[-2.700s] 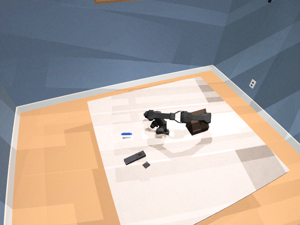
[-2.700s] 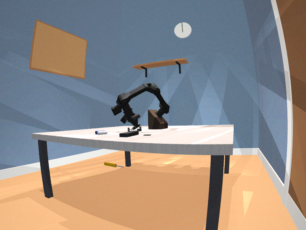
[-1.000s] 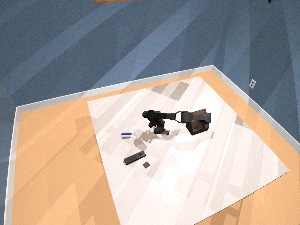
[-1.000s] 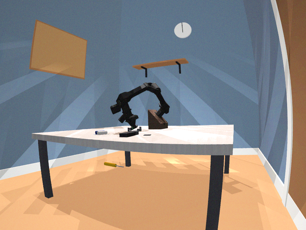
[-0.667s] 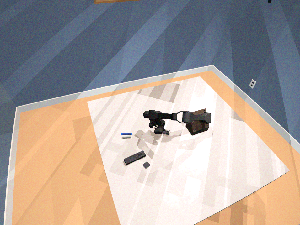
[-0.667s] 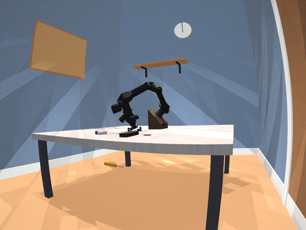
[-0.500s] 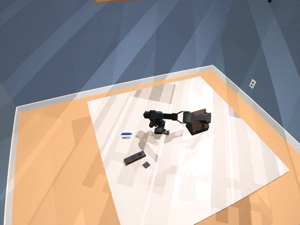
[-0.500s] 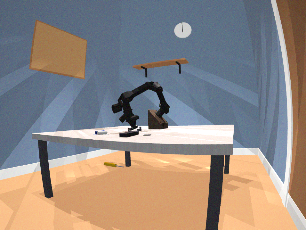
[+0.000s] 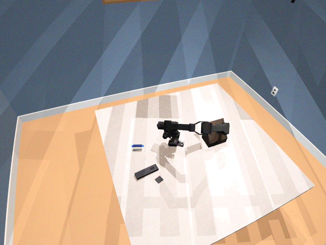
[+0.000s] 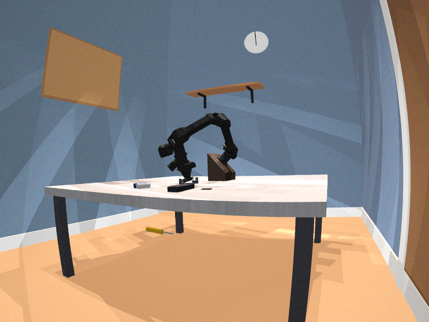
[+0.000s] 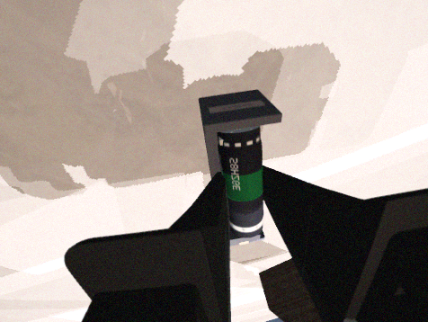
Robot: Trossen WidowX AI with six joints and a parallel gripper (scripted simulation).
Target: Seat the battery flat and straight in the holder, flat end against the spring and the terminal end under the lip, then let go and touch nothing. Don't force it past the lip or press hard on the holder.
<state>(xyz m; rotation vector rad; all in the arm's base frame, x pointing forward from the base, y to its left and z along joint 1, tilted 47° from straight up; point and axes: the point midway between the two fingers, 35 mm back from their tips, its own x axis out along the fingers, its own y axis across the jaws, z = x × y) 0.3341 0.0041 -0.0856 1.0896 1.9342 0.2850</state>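
The gripper (image 9: 180,143) (image 10: 187,179) (image 11: 240,175) is nearly shut, squeezing the battery (image 11: 245,186) between its two fingers. The battery is over the holder (image 11: 240,107), with one end tucked close by the holder's dark end wall.

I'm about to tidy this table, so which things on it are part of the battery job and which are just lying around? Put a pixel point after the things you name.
Part of the job:
- battery (image 11: 244,186), between the claw's fingers
- holder (image 11: 240,107)
- claw (image 11: 240,175)

Just lying around:
- blue-and-white cylinder (image 9: 137,145) (image 10: 142,185)
- long dark case, perhaps a remote (image 9: 146,171) (image 10: 180,187)
- small dark square (image 9: 159,179) (image 10: 206,189)
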